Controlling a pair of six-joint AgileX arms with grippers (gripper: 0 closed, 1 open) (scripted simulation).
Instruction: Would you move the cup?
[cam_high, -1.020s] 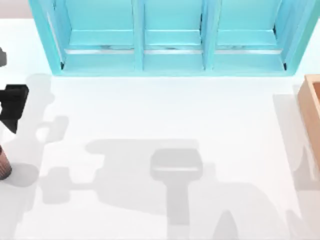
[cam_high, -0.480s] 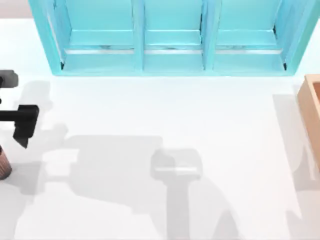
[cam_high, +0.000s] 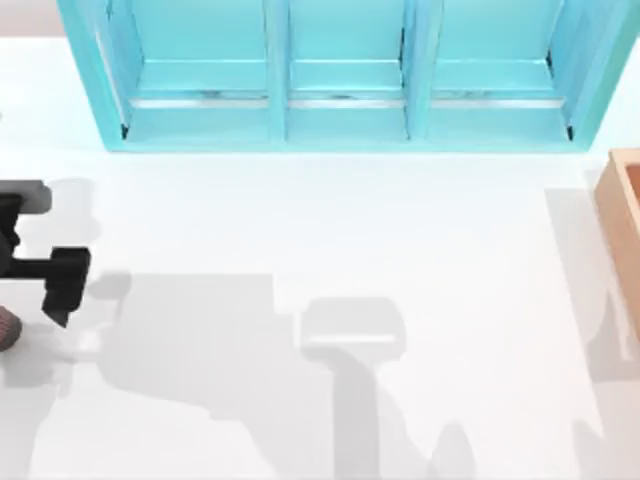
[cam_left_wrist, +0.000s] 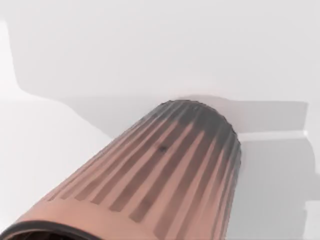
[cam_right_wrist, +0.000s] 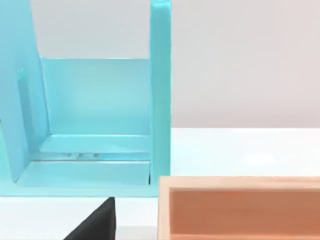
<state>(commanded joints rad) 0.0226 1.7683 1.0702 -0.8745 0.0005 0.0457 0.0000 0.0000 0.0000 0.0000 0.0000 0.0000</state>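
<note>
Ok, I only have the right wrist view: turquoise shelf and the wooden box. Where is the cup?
Observer: The cup sits at the far left edge of the table in the top view, partly cut off.
Operator: Any arm near it?
Observer: Yes, the left gripper hangs close by, just right of it and slightly farther back.
Operator: Is the cup standing?
Observer: It looks so: the left wrist view shows its ribbed wall running from a dark rim down to the table.
</note>
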